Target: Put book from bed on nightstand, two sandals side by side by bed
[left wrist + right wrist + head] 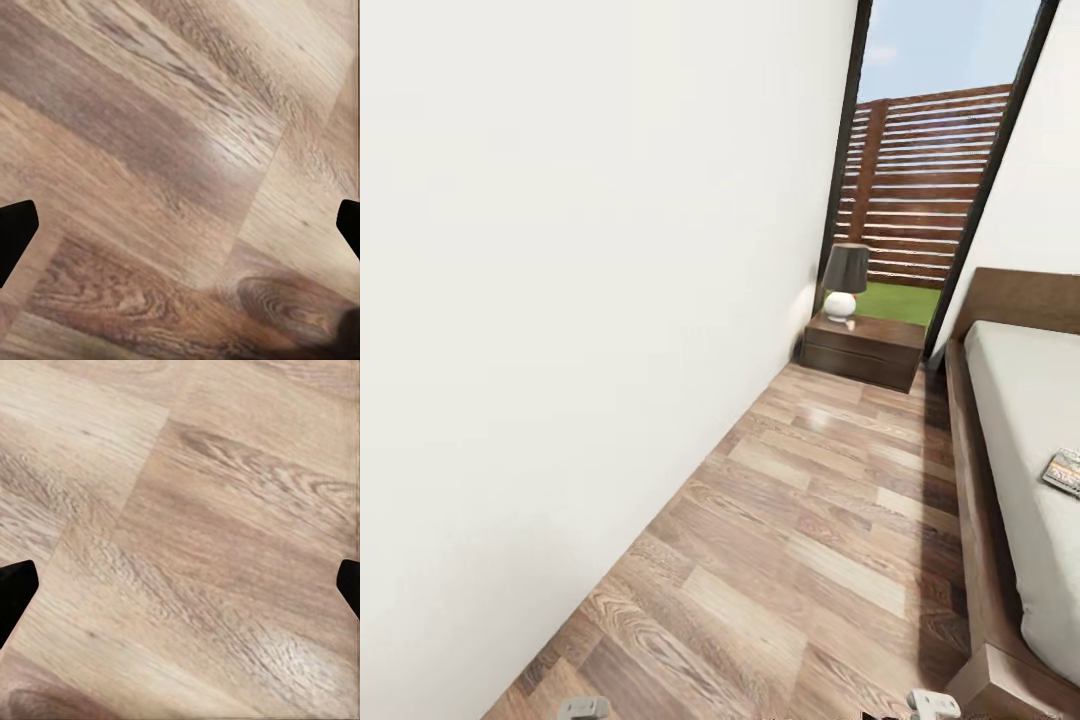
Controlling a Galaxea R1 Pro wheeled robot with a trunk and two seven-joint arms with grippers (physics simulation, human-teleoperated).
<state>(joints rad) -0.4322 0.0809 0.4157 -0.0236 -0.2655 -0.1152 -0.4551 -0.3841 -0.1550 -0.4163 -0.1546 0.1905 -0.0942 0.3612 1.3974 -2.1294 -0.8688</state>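
Note:
The book (1063,472) lies on the white mattress of the bed (985,520), at the right edge of the head view. A dark-brown nightstand (863,352) stands at the far end of the floor strip, between the wall and the headboard. My left gripper (180,232) hangs open over bare wood planks, its black fingertips (15,232) wide apart. My right gripper (180,592) is open over the floor in the same way, holding nothing. The sandals are out of view.
A white wall (560,350) runs close along the left. A lamp (843,280) with a dark shade sits on the nightstand, and a tall dark-framed window (920,200) rises behind it. Wood-plank floor (800,540) forms a narrow lane between wall and bed frame.

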